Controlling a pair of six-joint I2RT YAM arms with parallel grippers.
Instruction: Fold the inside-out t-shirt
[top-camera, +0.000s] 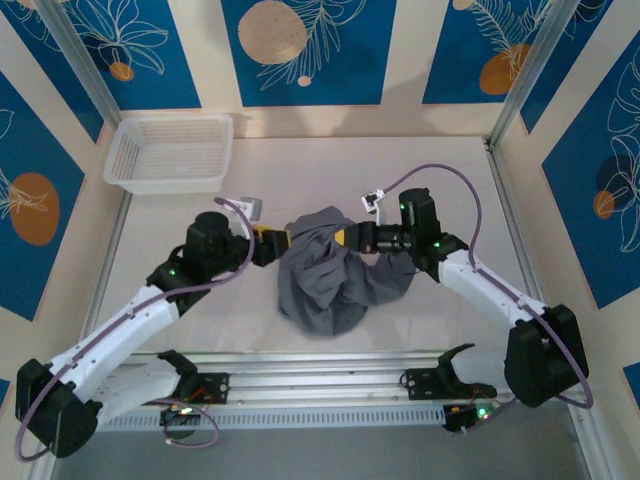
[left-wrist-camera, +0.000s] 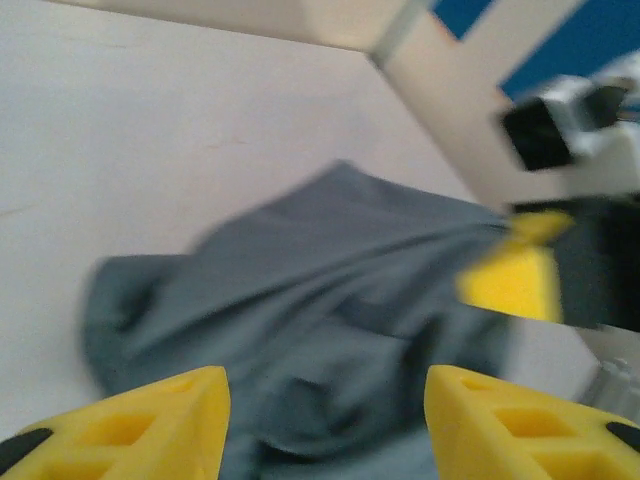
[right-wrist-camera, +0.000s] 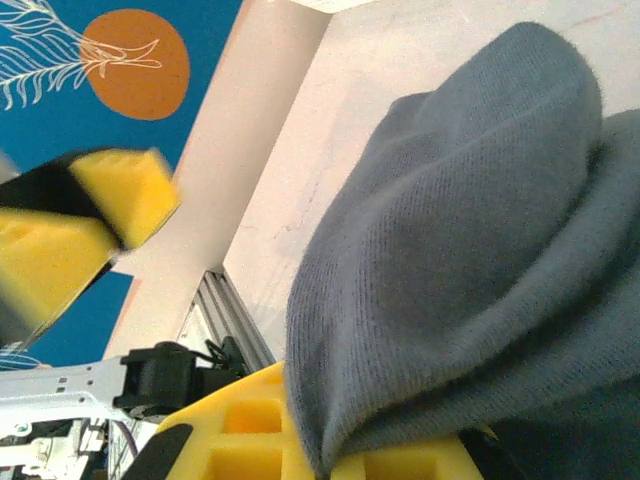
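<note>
– At the six o'clock edge of the overhead view the surface (top-camera: 230, 330) begins; what lies nearest on it?
– Figure centre: the inside-out t-shirt (top-camera: 335, 275), a bunched grey heap, not spread. Left claw (top-camera: 280, 238) sits at the heap's ten o'clock, jaws apart, nothing between them. Right claw (top-camera: 346, 238) sits at its twelve o'clock, closed on a fold of the cloth. White mesh basket (top-camera: 168, 182) stands farthest, at the surface's eleven o'clock, well apart from the shirt.
– What could go wrong from here?
– Judged from the pose: a single pinch carries the thin fabric, so a hard pull could slide it free. A heap gripped through several layers would likely rise as one lump and be hard to spread flat. The claws lie near each other, so a careless approach by the open one might strike its partner or catch the wrong layer.
– What does each view add?
– Right wrist view: cloth draped over the lower finger (right-wrist-camera: 250, 430), confirming the grip that the overhead view hides under the wrist. Left wrist view, blurred: the gap between its own fingers, and fabric drawn up taut toward the other claw. Overhead view: the heap's whole outline and the basket's place.
</note>
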